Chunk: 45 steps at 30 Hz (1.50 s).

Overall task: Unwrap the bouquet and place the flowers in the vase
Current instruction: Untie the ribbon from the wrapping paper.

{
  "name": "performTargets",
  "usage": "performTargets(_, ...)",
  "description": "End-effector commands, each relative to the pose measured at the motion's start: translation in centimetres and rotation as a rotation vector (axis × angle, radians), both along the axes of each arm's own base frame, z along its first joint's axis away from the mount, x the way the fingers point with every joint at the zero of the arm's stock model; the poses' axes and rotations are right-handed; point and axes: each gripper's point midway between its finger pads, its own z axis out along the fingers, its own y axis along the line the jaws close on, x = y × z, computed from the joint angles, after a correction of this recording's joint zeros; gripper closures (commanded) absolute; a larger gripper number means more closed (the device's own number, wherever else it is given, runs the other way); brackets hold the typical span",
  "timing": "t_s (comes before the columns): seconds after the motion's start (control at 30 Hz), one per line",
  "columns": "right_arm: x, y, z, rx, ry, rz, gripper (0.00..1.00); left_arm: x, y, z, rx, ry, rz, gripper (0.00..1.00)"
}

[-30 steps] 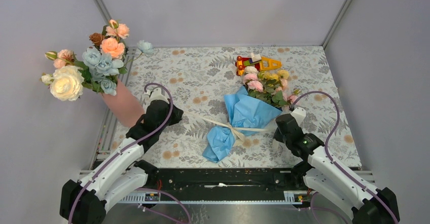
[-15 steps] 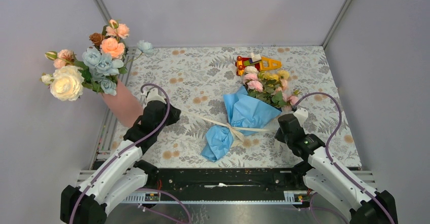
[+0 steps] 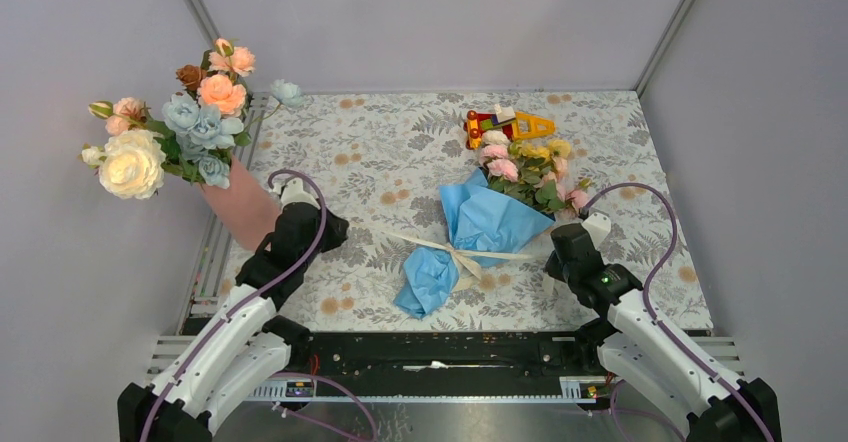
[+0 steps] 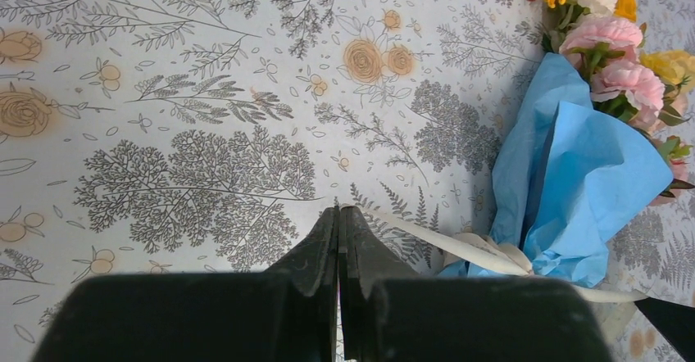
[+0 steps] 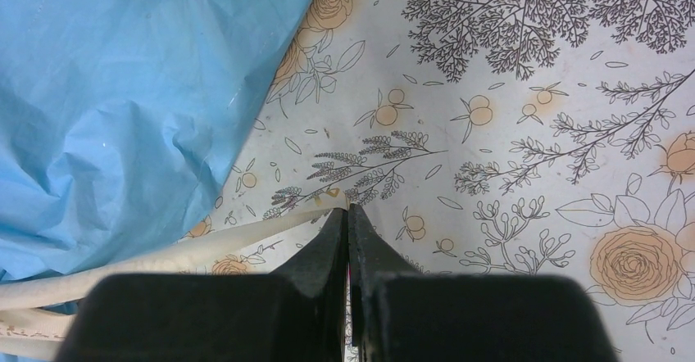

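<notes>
The bouquet (image 3: 487, 220) lies across the middle of the table in crinkled blue paper (image 4: 590, 178), its small pink, yellow and cream flowers (image 3: 527, 165) pointing to the far right. A cream ribbon (image 3: 452, 252) is tied round its waist. My left gripper (image 3: 343, 228) is shut on the ribbon's left end (image 4: 442, 243), which stretches from the fingertips to the knot. My right gripper (image 3: 548, 259) is shut on the other ribbon end (image 5: 205, 254), beside the blue paper (image 5: 123, 92). The salmon-pink vase (image 3: 244, 212) stands at the left edge, just behind my left arm.
The vase holds larger peach, dusty-blue and cream blooms (image 3: 180, 122) that lean out over the left edge. A red-and-yellow toy (image 3: 505, 122) lies just beyond the bouquet's flower heads. Grey walls close in the floral-printed table (image 3: 400, 152) on three sides.
My left gripper has drawn back to the left and my right gripper slightly to the right, each with its ribbon end. The ribbon lies straighter and the bouquet's blue tail has shifted a little left.
</notes>
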Motion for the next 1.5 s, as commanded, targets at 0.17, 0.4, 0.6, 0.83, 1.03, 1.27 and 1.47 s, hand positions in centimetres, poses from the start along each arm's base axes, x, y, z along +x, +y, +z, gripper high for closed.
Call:
performTargets(0.17, -0.2, -0.4, -0.3, -0.001, 0.012, -0.009, 1.00, 0.4, 1.6, 2.9, 0.030, -0.056, 0.045, 1.00)
performTargets(0.4, -0.3, -0.5, -0.4, 0.004, 0.013, -0.014, 1.00, -0.1, 2.7, 4.8, 0.065, -0.073, 0.060, 1.00)
performTargets(0.6, -0.3, -0.6, -0.4, 0.010, 0.011, -0.021, 1.00, -0.1, 3.2, 5.9, 0.092, -0.079, 0.058, 1.00)
performTargets(0.83, -0.2, -0.4, -0.1, 0.044, 0.006, -0.019, 1.00, -0.1, 4.0, 6.9, 0.162, -0.078, 0.044, 1.00)
performTargets(1.03, 0.2, -0.6, 0.6, 0.046, -0.005, -0.025, 1.00, -0.1, 6.1, 8.3, 0.277, -0.088, 0.078, 1.00)
performTargets(1.27, 0.5, -1.2, 1.1, 0.055, -0.014, -0.044, 1.00, 0.1, 7.2, 8.9, 0.323, -0.097, 0.096, 1.00)
performTargets(1.47, 0.6, -2.0, 2.0, 0.036, -0.028, -0.062, 1.00, 0.3, 8.2, 9.5, 0.376, -0.104, 0.110, 1.00)
